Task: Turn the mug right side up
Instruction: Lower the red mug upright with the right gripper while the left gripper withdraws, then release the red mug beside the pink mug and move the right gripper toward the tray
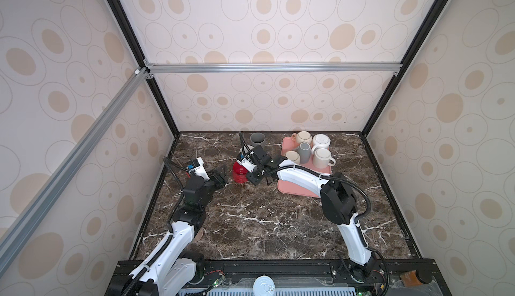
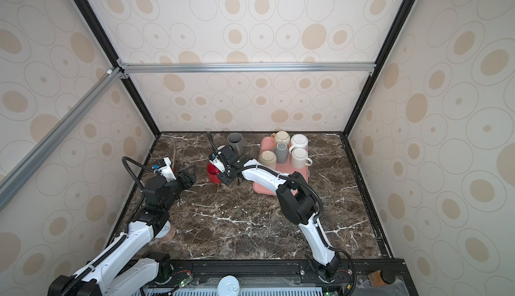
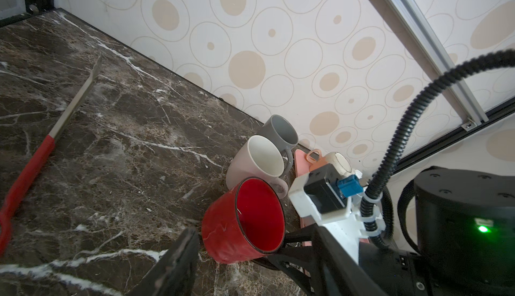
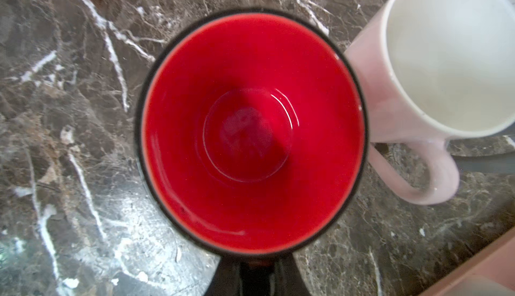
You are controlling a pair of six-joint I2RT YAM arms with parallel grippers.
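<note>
The red mug [image 1: 239,172] is standing mouth-up on the tabletop [image 1: 278,225], seemingly already righted. The risk, I judge, is a snag: if the right gripper [image 1: 253,178] is pulling away with its fingers pinching shut on what looks like the handle, the mug could be tipping into the pink mug [image 3: 250,163] crowding its twelve o'clock. In a top view the right gripper is sitting at the mug's four o'clock, while the left gripper [image 1: 223,175] is waiting at nine o'clock, fingers parted, gripping nothing.

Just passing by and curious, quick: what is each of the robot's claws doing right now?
Left gripper: open, holding nothing, beside the red mug.
Right gripper: closed, holding the red mug.
</note>
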